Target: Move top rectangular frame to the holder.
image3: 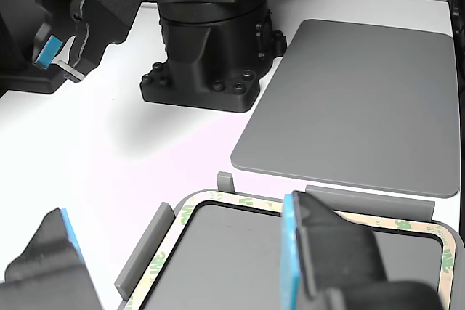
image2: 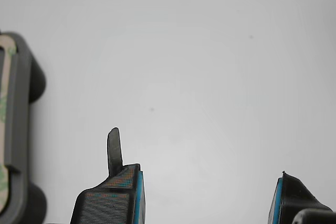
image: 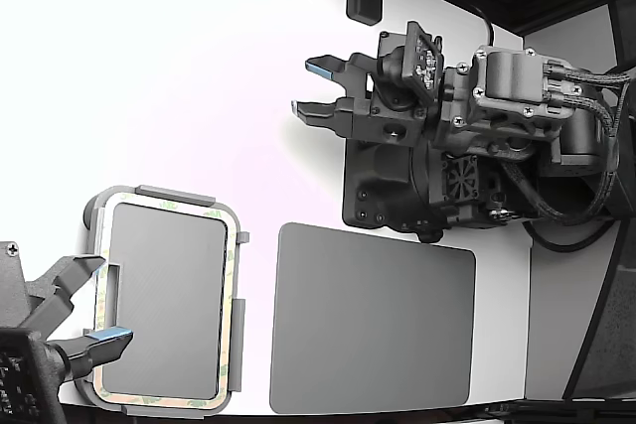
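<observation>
Exterior view, lower left: the holder (image: pixel 165 193) cradles the top rectangular frame (image: pixel 231 275), its tan-green border ringing a dark centre. Beside it at lower centre lies a dark grey mat (image: pixel 373 320) on the white table (image: pixel 179 86). Upper right, the gripper (image: pixel 318 87) hangs released, jaws apart, empty.

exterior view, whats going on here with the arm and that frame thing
The thin tan-beige rectangular frame already lies in the light grey plastic holder tray. The arm's hand is open and empty over the bare white table, away from the holder. A flat dark grey mat lies beside the holder, untouched.
</observation>
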Available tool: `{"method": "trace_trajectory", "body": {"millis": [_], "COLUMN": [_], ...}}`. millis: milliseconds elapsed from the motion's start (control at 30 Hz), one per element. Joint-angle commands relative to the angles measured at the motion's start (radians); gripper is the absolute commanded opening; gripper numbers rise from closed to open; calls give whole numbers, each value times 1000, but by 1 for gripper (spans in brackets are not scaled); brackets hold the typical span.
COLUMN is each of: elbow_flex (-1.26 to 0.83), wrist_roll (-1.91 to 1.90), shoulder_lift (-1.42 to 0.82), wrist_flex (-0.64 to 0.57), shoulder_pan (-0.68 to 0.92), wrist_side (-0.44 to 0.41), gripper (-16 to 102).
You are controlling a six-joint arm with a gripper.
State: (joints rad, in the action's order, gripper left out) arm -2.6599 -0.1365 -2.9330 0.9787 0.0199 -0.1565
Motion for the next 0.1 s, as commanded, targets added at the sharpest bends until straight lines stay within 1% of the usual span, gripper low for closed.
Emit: {"method": "trace_trajectory", "body": {"millis": [0,67], "elbow_flex": [23,23], "wrist_roll": [2,2], "shoulder_lift": [-21,-21], "wrist_flex": [-8,-8], "shoulder_pan": [-12,-12], "wrist_side": [0,0], "gripper": [100,100]}}
